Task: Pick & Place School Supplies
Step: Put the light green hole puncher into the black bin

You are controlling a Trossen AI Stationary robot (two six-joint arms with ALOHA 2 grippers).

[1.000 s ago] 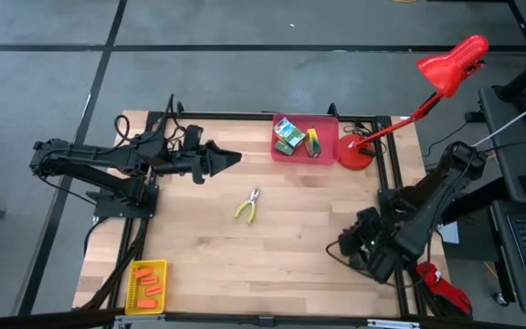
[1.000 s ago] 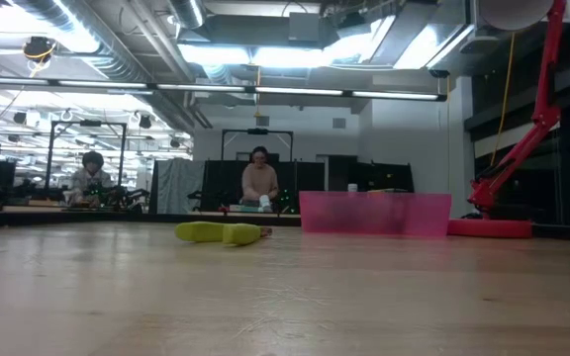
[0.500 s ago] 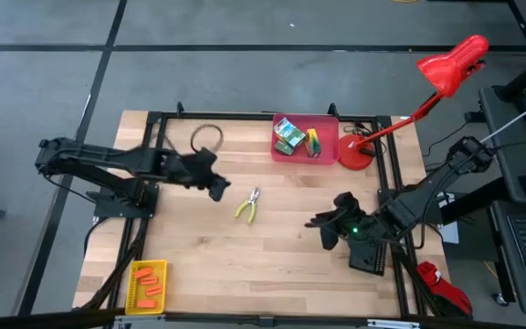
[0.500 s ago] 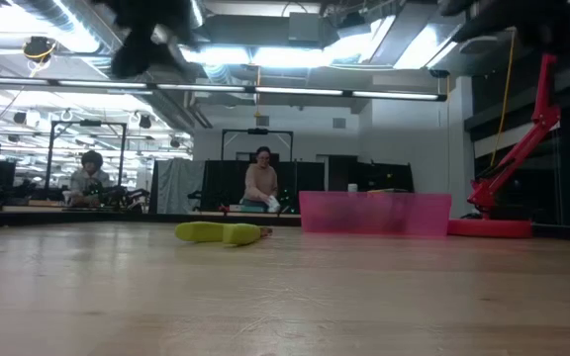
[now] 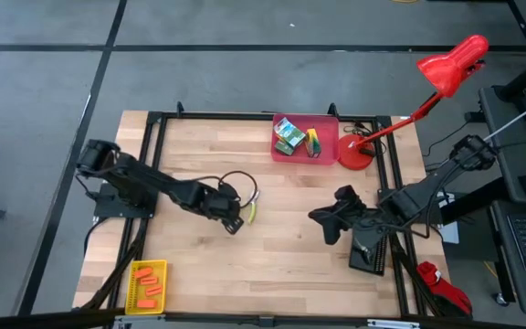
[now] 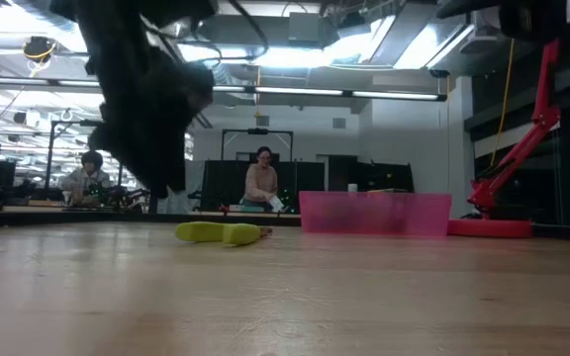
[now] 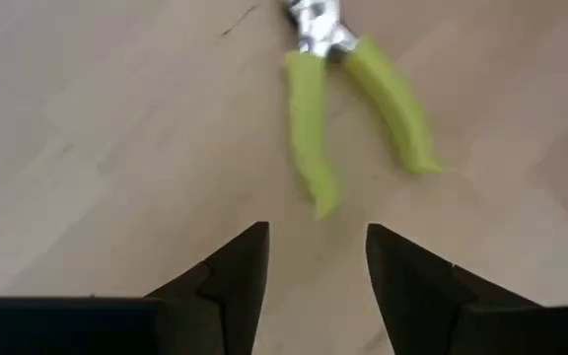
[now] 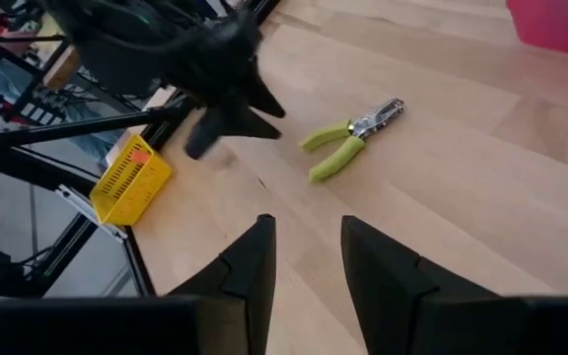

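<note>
One pair of pliers [image 7: 348, 99] with yellow-green handles lies flat on the wooden table near its middle, also seen in the right wrist view as pliers [image 8: 348, 138] and in the low view as pliers [image 6: 221, 232]. My left gripper [image 7: 314, 232] hangs open just above the table, tipped steeply down, its fingertips a little short of the handle ends; in the high view the left gripper [image 5: 234, 219] covers part of the pliers [image 5: 251, 211]. My right gripper [image 8: 304, 222] is open and empty, raised over the table's right half, right gripper [image 5: 322, 222].
A red bin [image 5: 329, 146] at the far edge holds green-and-yellow crayon boxes [image 5: 289, 134]. A red desk lamp [image 5: 356, 153] stands beside it. A yellow bin [image 5: 135, 274] with orange sticks [image 5: 151, 291] sits at the near left corner. People sit beyond the table.
My left gripper has swung from high over the far left, down and toward the table's middle, and has tipped from nearly level to steeply down beside the pliers. My right gripper has come up from the near right corner toward the table's middle, then stayed. The pliers have not moved.
</note>
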